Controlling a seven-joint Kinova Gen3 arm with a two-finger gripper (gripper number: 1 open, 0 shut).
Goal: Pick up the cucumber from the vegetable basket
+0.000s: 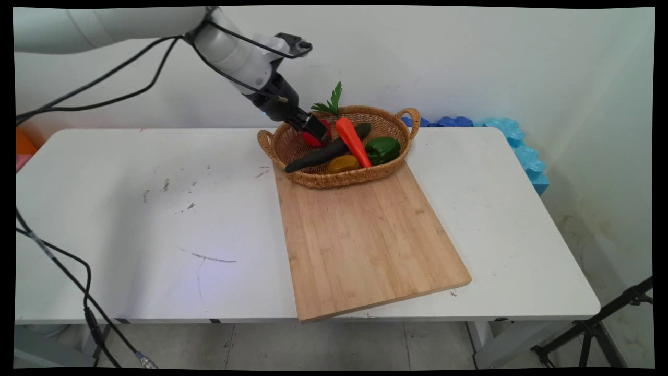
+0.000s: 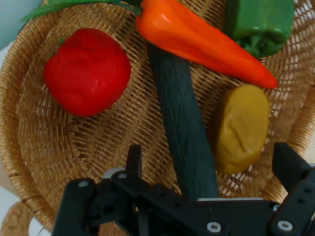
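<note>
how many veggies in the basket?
5: red pepper by the claw, cucumber across the middle, carrot over it, green pepper, potato. More may hide underneath.

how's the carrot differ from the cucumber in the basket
The carrot is bright orange and tapers to a point; the cucumber is dark green and keeps an even width. The carrot has green leaves at its top; the cucumber has none. The carrot lies across and on top of the cucumber. Both are long and lie in the wicker basket.
</note>
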